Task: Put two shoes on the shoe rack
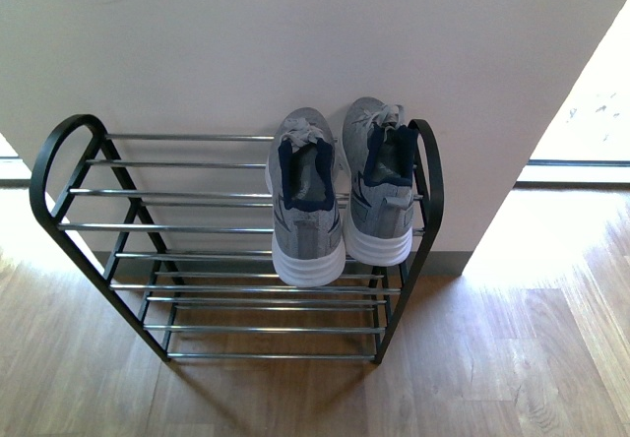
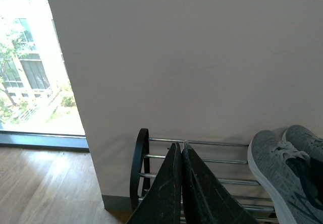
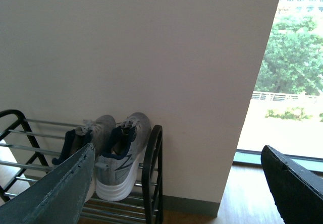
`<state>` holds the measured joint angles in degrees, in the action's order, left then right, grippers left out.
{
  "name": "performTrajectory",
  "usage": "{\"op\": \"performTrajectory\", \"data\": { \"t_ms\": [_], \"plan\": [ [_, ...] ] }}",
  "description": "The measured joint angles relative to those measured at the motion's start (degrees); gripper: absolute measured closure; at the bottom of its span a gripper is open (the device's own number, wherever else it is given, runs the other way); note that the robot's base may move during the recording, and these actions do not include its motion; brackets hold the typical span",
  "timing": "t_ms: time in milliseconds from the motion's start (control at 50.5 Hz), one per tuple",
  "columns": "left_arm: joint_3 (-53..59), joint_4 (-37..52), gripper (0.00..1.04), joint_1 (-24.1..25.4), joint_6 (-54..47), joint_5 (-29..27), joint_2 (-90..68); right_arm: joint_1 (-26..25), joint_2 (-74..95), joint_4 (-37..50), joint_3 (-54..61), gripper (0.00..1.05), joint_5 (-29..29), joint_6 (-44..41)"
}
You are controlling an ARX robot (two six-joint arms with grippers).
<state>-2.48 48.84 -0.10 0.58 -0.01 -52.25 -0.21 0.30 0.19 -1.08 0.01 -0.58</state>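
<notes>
Sneakers ahead of right gripper

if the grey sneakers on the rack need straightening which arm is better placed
Right, probably. The grey knit sneakers with white soles sit at the right end of the black-framed chrome-bar shoe rack, on that arm's side, and the right tool is open. The left tool is shut, facing the rack's other end.

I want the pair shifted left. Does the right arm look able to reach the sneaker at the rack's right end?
Probably yes: the right gripper is open, nothing stands between it and that sneaker, though the shoe rack's black end loop stands beside it.
</notes>
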Motion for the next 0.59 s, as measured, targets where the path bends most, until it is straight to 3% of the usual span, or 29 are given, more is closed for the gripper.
{"op": "performTrajectory", "data": {
  "t_ms": [595],
  "plan": [
    [1.7,-19.0,1.04,0.0,0.0,0.0,21.9,0.0,0.0,0.0,0.0,0.09,0.0,0.0]
  ]
}}
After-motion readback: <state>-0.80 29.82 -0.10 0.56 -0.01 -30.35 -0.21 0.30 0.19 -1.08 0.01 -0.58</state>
